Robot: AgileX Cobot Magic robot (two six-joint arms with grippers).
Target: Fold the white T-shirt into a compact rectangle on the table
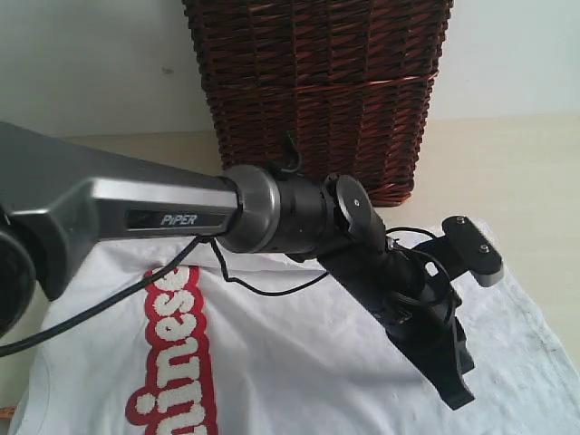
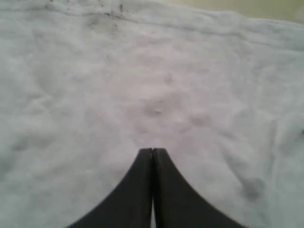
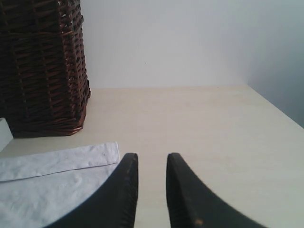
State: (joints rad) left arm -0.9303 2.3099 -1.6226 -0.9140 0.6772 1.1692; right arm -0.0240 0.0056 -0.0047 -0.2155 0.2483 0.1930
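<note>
Closest to the lens: grey left arm (image 1: 136,208) marked PIPER, reaching from the left across the white T-shirt (image 1: 317,362), its black wrist section angled down toward the near right. White T-shirt spread flat on the pale bench (image 1: 517,172), filling the near half of the scene, with a red band of puffy white letters (image 1: 172,353) running near to far along its left part. Beyond the shirt, at the far middle, a dark brown wicker basket (image 1: 317,91) standing on the bench against a white wall (image 1: 91,63).

From the left wrist: left gripper (image 2: 152,151) pressed fully together, no gap between the jaws, tips low over wrinkled white cloth not far from a stitched edge. No fabric seen pinched; cannot tell whether the tips touch the cloth.

From the right wrist: right gripper (image 3: 151,156) parted a little, nothing between the jaws, bare bench showing through the gap. Just beside it, a straight edge of the shirt; basket farther off.
</note>
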